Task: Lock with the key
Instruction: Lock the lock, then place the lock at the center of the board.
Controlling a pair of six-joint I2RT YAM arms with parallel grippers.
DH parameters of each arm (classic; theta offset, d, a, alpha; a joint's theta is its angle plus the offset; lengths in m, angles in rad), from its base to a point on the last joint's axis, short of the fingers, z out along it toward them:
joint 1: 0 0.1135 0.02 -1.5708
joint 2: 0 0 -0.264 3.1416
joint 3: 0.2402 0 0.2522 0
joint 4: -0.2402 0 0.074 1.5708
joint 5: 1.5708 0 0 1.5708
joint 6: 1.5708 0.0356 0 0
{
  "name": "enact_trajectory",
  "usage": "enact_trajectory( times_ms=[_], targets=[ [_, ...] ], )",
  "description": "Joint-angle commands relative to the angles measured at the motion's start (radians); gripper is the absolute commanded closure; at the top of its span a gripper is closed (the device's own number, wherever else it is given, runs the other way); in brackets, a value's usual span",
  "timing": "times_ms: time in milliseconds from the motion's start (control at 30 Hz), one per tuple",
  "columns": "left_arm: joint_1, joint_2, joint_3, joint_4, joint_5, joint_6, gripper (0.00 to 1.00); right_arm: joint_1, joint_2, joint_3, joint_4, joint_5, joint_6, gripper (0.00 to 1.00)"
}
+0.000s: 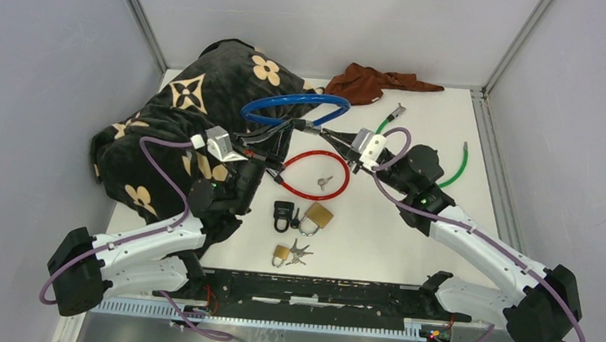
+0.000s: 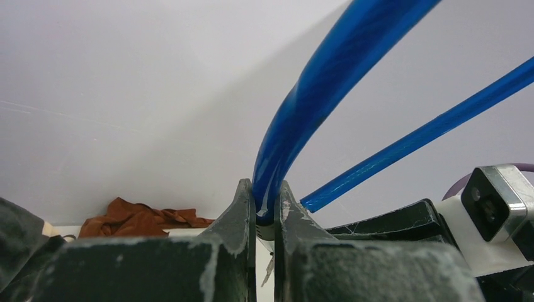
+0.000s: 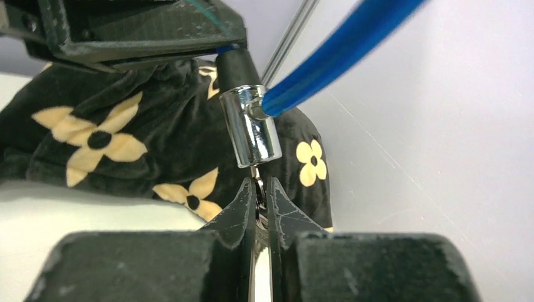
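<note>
A blue cable lock (image 1: 297,105) hangs in the air above the table, looped between my two grippers. My left gripper (image 2: 265,201) is shut on the blue cable (image 2: 315,82) just behind its black end. The chrome lock cylinder (image 3: 252,126) sits straight ahead of my right gripper (image 3: 261,189), with the cable's other end plugged into its side. That gripper is shut on a key (image 3: 258,179) whose blade goes up into the bottom of the cylinder. In the top view the left gripper (image 1: 291,128) and right gripper (image 1: 325,133) meet at the cylinder (image 1: 313,127).
A black blanket with tan flowers (image 1: 199,106) lies at the left, a brown cloth (image 1: 376,83) at the back. On the table are a red cable loop (image 1: 316,174) around some keys, a green cable (image 1: 456,171), a black padlock (image 1: 283,213) and two brass padlocks (image 1: 318,215).
</note>
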Motion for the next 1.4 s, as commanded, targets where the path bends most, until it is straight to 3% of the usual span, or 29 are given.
enact_trajectory(
  times_ms=[0, 100, 433, 833, 1100, 1367],
  targets=[
    [0.008, 0.012, 0.014, -0.007, -0.023, 0.019, 0.98, 0.007, 0.017, 0.153, -0.109, -0.156, -0.170, 1.00],
    [0.016, 0.009, 0.012, 0.043, 0.010, 0.053, 0.98, 0.006, 0.021, 0.171, -0.243, -0.121, -0.232, 1.00],
    [0.063, -0.017, 0.014, 0.021, 0.026, 0.069, 0.98, -0.009, -0.068, -0.001, -0.269, 0.128, -0.385, 1.00],
    [0.142, -0.071, -0.009, -0.015, 0.088, 0.085, 0.98, -0.145, -0.143, -0.118, -0.312, 0.062, -0.346, 1.00],
    [0.154, -0.086, -0.029, 0.012, 0.159, 0.077, 0.98, -0.152, -0.097, -0.096, -0.354, -0.048, -0.309, 1.00],
    [0.160, -0.101, -0.043, -0.018, 0.157, 0.090, 0.98, -0.188, -0.097, -0.083, -0.360, -0.053, -0.226, 1.00]
  ],
)
